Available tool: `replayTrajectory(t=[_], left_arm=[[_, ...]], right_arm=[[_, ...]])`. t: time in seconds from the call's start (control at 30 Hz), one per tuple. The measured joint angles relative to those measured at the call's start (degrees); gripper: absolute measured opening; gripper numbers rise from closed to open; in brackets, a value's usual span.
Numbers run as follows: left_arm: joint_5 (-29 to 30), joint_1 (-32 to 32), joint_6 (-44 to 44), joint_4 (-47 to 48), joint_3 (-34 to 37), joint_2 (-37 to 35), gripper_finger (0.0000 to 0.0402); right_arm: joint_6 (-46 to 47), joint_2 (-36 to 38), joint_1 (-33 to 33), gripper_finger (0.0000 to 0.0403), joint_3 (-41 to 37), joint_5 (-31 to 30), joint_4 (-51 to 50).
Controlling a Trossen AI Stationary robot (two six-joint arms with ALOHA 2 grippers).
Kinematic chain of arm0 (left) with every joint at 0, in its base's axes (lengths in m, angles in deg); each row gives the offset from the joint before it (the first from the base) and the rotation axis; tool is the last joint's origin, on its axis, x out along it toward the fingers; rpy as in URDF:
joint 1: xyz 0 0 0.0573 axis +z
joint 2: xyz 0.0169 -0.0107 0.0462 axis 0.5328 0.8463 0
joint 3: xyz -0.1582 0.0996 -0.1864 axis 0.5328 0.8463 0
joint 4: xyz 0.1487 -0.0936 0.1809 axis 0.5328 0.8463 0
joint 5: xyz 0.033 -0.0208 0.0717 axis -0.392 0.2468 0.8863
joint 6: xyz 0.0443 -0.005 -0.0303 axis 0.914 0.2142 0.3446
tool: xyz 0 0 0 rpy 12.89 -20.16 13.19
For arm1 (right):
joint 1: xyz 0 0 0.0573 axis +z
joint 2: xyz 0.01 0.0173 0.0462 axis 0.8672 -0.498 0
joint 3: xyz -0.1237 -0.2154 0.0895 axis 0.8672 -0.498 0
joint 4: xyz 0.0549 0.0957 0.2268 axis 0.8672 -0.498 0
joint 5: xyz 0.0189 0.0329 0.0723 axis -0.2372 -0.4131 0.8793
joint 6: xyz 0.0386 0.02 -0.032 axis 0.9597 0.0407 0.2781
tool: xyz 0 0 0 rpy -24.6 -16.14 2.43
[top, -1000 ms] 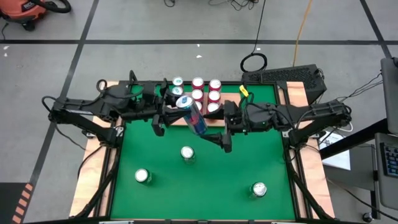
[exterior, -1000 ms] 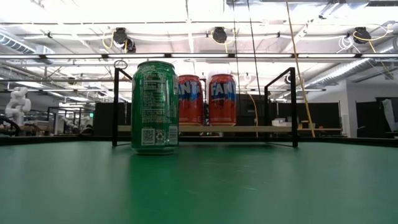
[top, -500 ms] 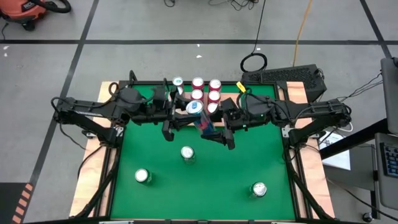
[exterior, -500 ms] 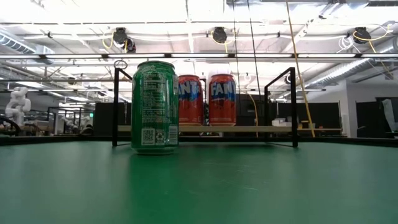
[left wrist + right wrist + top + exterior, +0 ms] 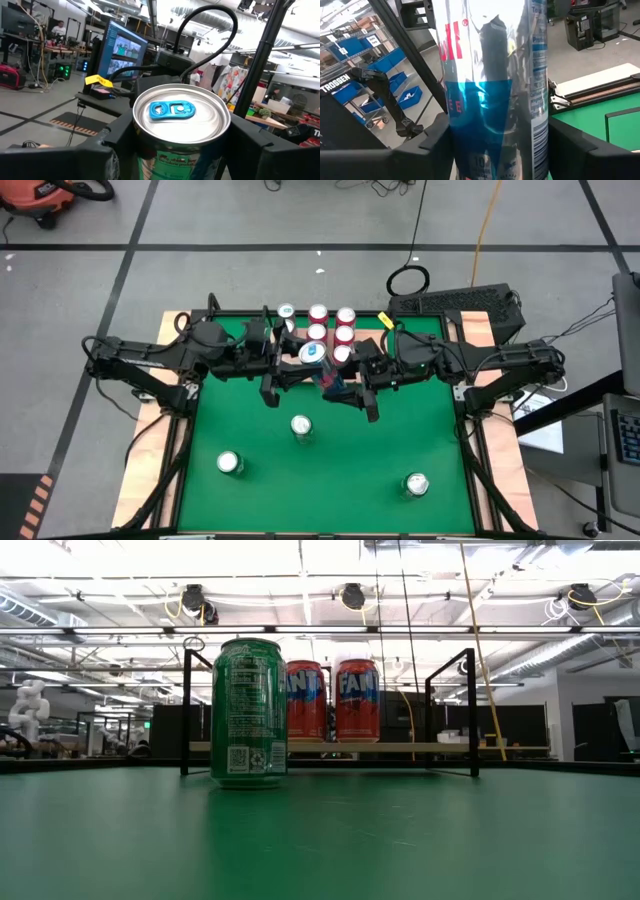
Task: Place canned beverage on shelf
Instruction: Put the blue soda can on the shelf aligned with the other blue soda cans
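High view: both arms meet over the far middle of the green mat (image 5: 330,470), where a tall blue-and-silver can (image 5: 318,364) is held above the counter, tilted, just at 6 o'clock of the shelf (image 5: 352,370). The left end effector (image 5: 282,370) grips it near its top, from 9 o'clock; the right end effector (image 5: 358,385) stands at its lower body, from 3 o'clock. On the shelf stand several cans (image 5: 318,313), most with red rims. Three more cans (image 5: 301,425) stand apart on the mat toward 6 o'clock.

Low view: a green can (image 5: 249,711) stands on the mat in front of the shelf (image 5: 330,747); two red cans (image 5: 357,700) on the board read "FAN" — the rest is hidden or cut.

Left wrist view: the left end effector's fingers (image 5: 116,137) are clamped on the can (image 5: 181,131) just under its silver lid with a blue tab.

Right wrist view: the right end effector's fingers (image 5: 434,139) flank the can (image 5: 495,85) — whether they press on it I cannot tell. Red letters on it are only partly legible. A sign behind reads "TROSSEN".
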Motion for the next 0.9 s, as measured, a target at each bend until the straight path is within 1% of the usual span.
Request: replayTrajectory(t=[0.17, 0.27, 0.4, 0.73, 0.83, 0.9], left_arm=[[-0.1, 0.0, -2.6, 0.3, 0.0, 0.0, 0.0245], [-0.1, -0.1, -3.1, 0.3, 0.0, 0.0, 0.0255], [1.8, -0.3, -3.1, 0.5, 0.0, 0.0, 0.0268], [2.0, -0.3, -4.1, 2.7, -0.1, -0.7, 0.0315], [2.0, -0.3, -4.8, 5.6, -0.2, -1.6, 0.0321], [2.0, -0.2, -4.8, 9.6, -1.4, -2.0, 0.0322]], right_arm=[[0.3, 0.0, 0.0, 0.0243, 0.0, 0.3, 0.0], [0.2, 0.0, 0.0, 0.0239, 0.0, 0.2, -0.1], [-0.3, 0.0, 0.0, 0.0234, 0.0, 0.2, -0.7], [-0.5, 0.0, 0.0, 0.0234, 0.0, 1.2, -3.0], [-0.6, 0.0, -0.3, 0.0235, 0.0, 1.1, -3.9], [-0.6, 0.0, -0.4, 0.0237, 0.0, 1.0, -3.9]])
